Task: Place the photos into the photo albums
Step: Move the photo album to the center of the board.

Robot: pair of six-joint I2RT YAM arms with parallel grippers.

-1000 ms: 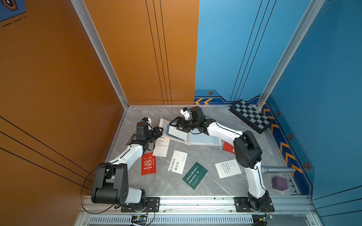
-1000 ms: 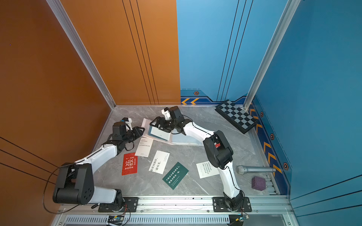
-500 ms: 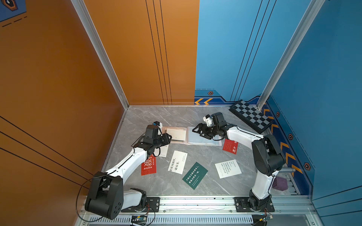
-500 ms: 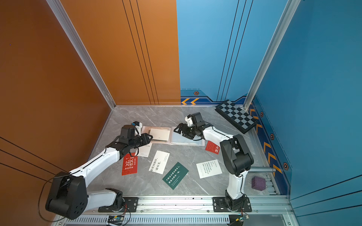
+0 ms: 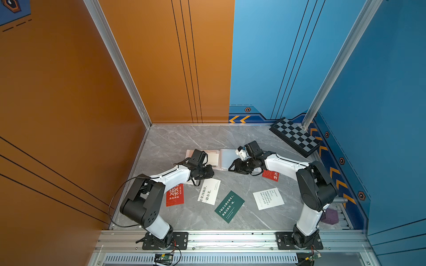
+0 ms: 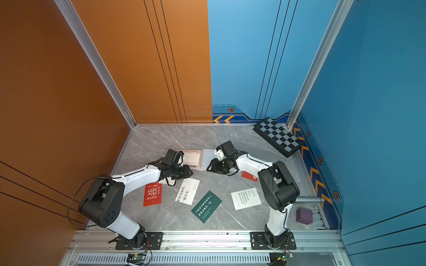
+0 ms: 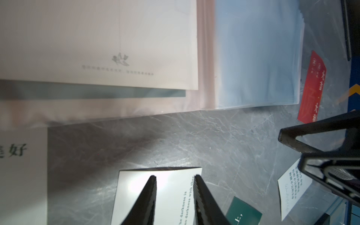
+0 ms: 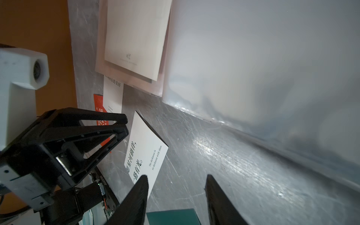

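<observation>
Album (image 5: 224, 159) open flat at back of table (image 5: 184, 142), pale card (image 7: 116, 48) on its page nearer left arm. Left gripper (image 7: 175, 176) over end of white card (image 5: 209, 191), jaws slightly apart, empty. Right gripper (image 8: 176, 176) by album's near edge, jaws apart, empty. Green card (image 5: 229, 206), red card (image 5: 175, 194) loose in front

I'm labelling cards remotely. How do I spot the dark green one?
On the grey marble tabletop, look midway between the two arm bases. The dark green rectangular card lies flat between two white cards, the only green one, printed in white.

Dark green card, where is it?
In both top views the dark green card lies front centre, between the big-lettered white card and the small-print white card.
</observation>
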